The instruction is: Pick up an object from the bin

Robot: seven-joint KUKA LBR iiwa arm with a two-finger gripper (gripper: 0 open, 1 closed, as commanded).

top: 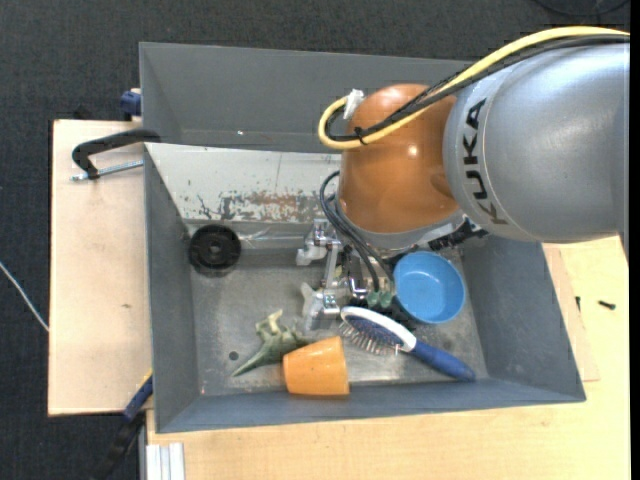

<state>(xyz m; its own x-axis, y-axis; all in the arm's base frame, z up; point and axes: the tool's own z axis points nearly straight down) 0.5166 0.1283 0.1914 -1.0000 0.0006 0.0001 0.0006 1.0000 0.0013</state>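
My gripper hangs low over the middle of the bin, under the orange wrist cover. Its two metal fingers stand apart, open, with bare bin floor between them. Just below and to the right of the lower finger lies a hairbrush with a white head and a blue handle that runs toward the right. A green toy dinosaur lies below and left of the fingers, touching an orange cup on its side at the front wall. A blue bowl sits to the right of the gripper, partly hidden by the wrist.
A black round disc-like thing lies alone at the left, near the back wall. The arm and its orange cover hide the right rear part of the bin. Bare floor shows between the black disc and the gripper.
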